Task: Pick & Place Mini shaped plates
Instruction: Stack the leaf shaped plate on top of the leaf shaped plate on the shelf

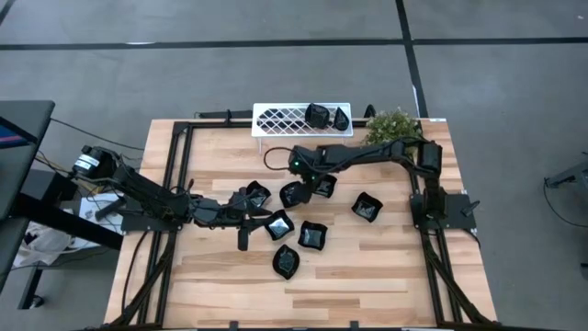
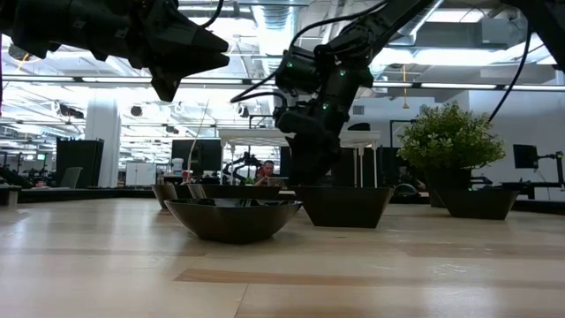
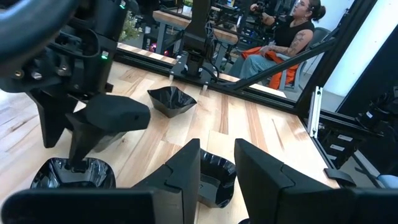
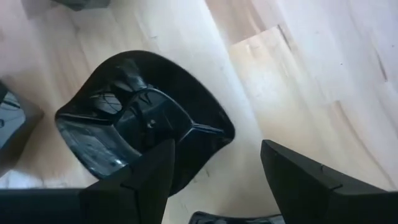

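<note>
We look down on a pale butcher-block wooden worktop framed in black metal rails. Scattered across its middle lie the small glossy black mini shaped plates, seven in a loose cluster, their glazed surfaces catching the light; some have squared, faceted walls, others rounded or pointed outlines. Two more sit on the white lattice metal rack at the far edge, just beside the bushy green potted plant.

The right claw hangs over the far side of the cluster, directly above one dish. Through its wrist camera we see its dark angular fingers spread wide and empty, straddling only the rim of a rounded black dish with a squared, ridged hollow that rests on the wood below; whether the fingers touch it, we cannot tell.

The left claw reaches in from the other side, raised well over the near-left dishes. Its wedge-shaped matte fingers stand parted by a narrow gap and hold nothing; a scalloped black dish lies on the worktop just beyond them, with a square faceted black bowl farther off.

From table height, a shallow round black bowl and a flared square black dish stand side by side on the grain.
</note>
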